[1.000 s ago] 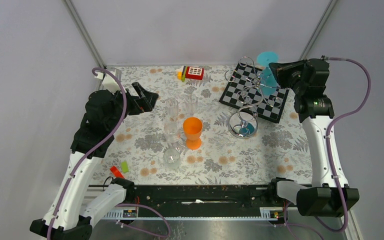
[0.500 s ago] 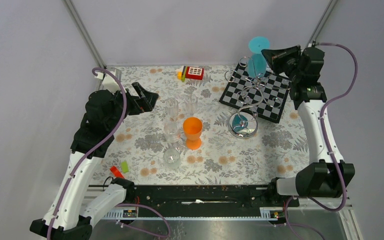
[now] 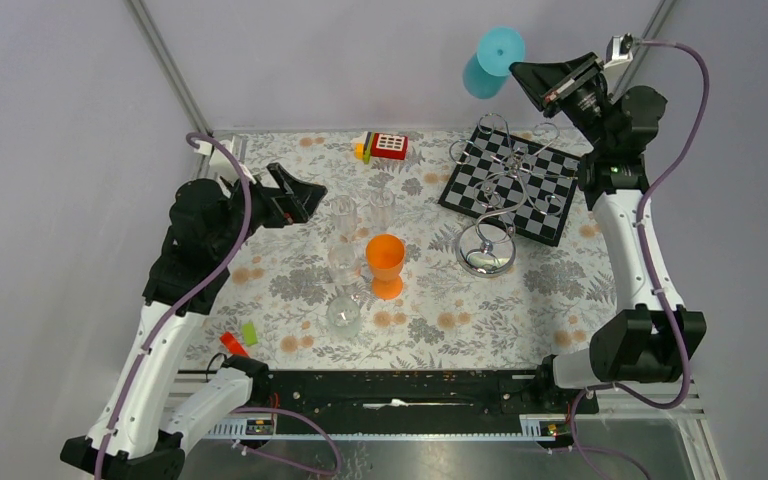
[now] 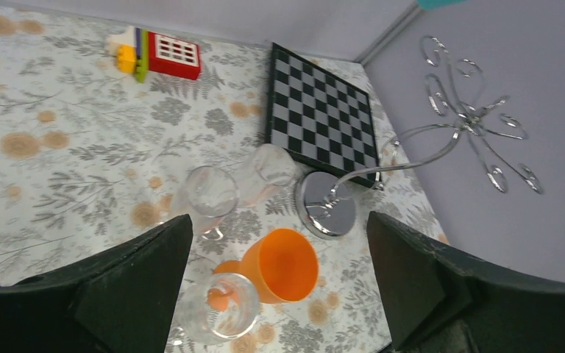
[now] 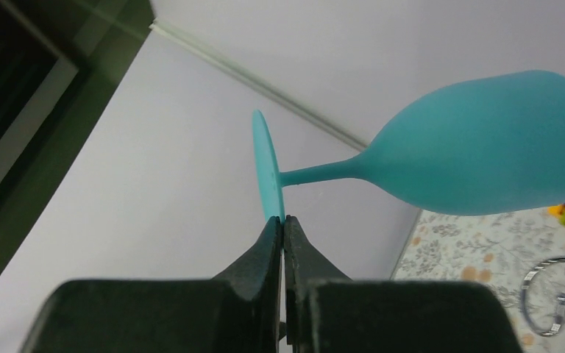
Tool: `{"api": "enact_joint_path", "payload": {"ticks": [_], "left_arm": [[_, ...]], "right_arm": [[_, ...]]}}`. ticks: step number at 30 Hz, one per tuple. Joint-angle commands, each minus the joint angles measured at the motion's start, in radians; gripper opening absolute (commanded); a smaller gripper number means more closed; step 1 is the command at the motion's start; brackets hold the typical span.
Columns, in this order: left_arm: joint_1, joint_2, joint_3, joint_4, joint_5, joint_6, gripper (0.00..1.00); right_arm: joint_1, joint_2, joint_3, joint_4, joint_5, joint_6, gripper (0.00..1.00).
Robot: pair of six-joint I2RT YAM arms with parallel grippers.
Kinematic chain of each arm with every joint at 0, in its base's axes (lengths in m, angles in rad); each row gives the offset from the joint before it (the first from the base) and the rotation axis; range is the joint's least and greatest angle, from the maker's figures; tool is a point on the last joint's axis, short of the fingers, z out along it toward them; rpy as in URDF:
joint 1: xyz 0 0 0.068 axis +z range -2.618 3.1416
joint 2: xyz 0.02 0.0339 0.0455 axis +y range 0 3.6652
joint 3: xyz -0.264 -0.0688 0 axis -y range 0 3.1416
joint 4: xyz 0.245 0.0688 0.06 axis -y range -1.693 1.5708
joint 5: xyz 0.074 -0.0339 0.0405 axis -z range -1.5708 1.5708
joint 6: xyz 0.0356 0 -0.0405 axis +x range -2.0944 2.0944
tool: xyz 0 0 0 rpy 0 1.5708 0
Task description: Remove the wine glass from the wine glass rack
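Note:
A teal wine glass (image 3: 490,62) hangs in the air high above the back of the table, lying on its side. My right gripper (image 3: 516,70) is shut on the rim of its round foot (image 5: 267,169), and its bowl (image 5: 485,154) points away to the left of my right gripper (image 5: 283,219). The chrome wine glass rack (image 3: 505,190) stands below with its curled arms bare and its ring base (image 3: 487,250) on the cloth. My left gripper (image 3: 305,195) hovers open over the left side. In its wrist view my left gripper (image 4: 277,220) holds nothing, and the rack (image 4: 471,121) shows.
An orange cup (image 3: 385,262) and several clear glasses (image 3: 343,215) stand mid-table, one clear glass (image 3: 343,310) nearer the front. A checkered board (image 3: 510,185) lies under the rack's far side. A red toy block (image 3: 388,146) sits at the back. Small red and green pieces (image 3: 240,338) lie front left.
My right arm has risen and swung left, carrying the teal glass from among the rack's arms to well above them. The left gripper has barely shifted.

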Motion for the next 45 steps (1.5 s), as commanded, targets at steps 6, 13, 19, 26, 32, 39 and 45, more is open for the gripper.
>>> {"api": "enact_joint_path", "payload": {"ticks": [6,13,19,26,32,39,45], "left_arm": [[0.003,-0.008,-0.11,0.448,0.282,-0.277,0.96],[0.0,0.048,-0.201,0.961,0.416,-0.559,0.96],[-0.083,0.187,-0.163,1.068,0.481,-0.623,0.96],[-0.182,0.27,-0.122,1.085,0.487,-0.59,0.95],[-0.19,0.267,-0.132,1.122,0.474,-0.609,0.95],[-0.197,0.313,-0.126,1.246,0.506,-0.754,0.89],[-0.201,0.333,-0.139,1.36,0.519,-0.837,0.77]], "right_arm": [[-0.001,-0.094,-0.071,0.475,-0.17,0.384,0.0],[0.014,-0.162,-0.19,0.59,-0.19,0.729,0.0],[0.066,-0.316,-0.325,0.415,-0.203,0.678,0.0],[0.144,-0.414,-0.418,0.423,-0.186,0.707,0.0],[0.16,-0.439,-0.458,0.448,-0.183,0.739,0.0],[0.182,-0.425,-0.484,0.486,-0.175,0.757,0.0],[0.196,-0.402,-0.498,0.52,-0.169,0.776,0.0]]}}
